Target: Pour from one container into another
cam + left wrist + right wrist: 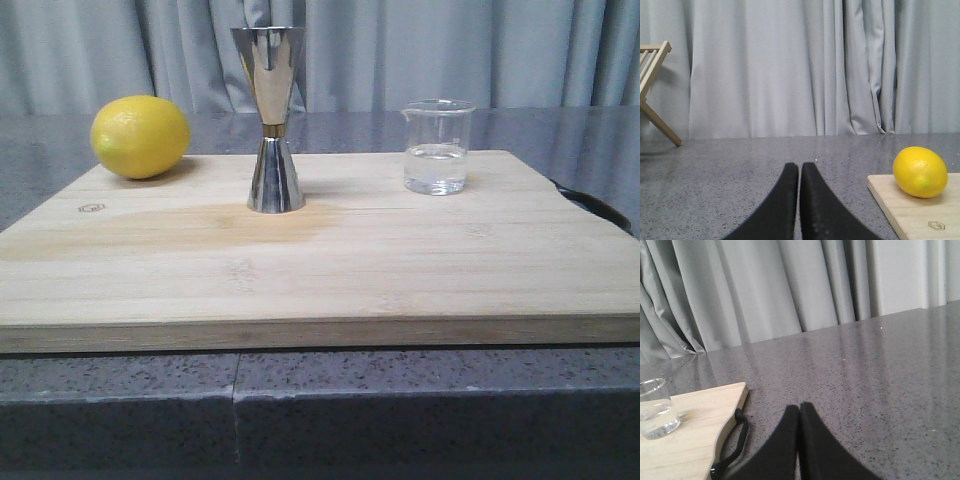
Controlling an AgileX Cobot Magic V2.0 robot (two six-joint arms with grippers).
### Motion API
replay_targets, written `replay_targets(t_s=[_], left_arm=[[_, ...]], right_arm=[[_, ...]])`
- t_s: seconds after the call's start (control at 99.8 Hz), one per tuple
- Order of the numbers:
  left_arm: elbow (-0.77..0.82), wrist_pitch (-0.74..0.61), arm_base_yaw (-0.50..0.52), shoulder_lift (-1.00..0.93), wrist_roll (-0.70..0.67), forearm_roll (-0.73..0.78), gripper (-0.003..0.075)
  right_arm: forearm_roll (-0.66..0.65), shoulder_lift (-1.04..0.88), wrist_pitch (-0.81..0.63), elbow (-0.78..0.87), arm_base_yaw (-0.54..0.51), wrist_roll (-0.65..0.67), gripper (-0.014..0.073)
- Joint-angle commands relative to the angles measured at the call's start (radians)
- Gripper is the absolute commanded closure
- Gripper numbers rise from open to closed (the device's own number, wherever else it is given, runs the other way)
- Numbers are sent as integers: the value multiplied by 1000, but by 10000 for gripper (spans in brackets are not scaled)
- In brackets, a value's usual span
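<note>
**Clerk:** Item one: small clear glass beaker (437, 147), cylindrical, pouring lip, part-filled with clear liquid. It stood upright toward the right of the pale wooden cutting board (320, 270). Item two: tall polished steel hourglass jigger (272, 120), gold band at the waist, upright near the board's centre, well apart from the beaker. Item three: yellow lemon (140, 136), far left of the board, not required.

**Checker:** Handling notes?

**Clerk:** Beaker judged light, rigid, breakable, and slick on its walls. It was best taken around the mid-body, below the rim, lip turned toward the jigger. The jigger looked top-heavy on a narrow foot and likely to tip if knocked.

**Checker:** Arms?

**Clerk:** Neither appeared in the front view. Left gripper (800, 167) sat low over the grey speckled counter (740, 170), left of the board, fingers pressed together, holding nothing. Right gripper (799, 409) sat low over the counter right of the board, beside its black cord loop (735, 440), fingers likewise together and empty.
</note>
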Motion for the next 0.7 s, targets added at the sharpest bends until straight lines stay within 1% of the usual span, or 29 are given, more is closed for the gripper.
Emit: replay_targets(t_s=[0.0,0.441,0.691], left_arm=[[7,-76,1,-24,-4,-8,739],[7,-76,1,-24,-4,-8,739],[7,-78,1,-24,-4,-8,739]], right_arm=[[-3,-22,-70,15,-7,-13,665],[-3,-22,-70,15,-7,-13,665],[-5,-22,-93,15,-7,-13,665]])
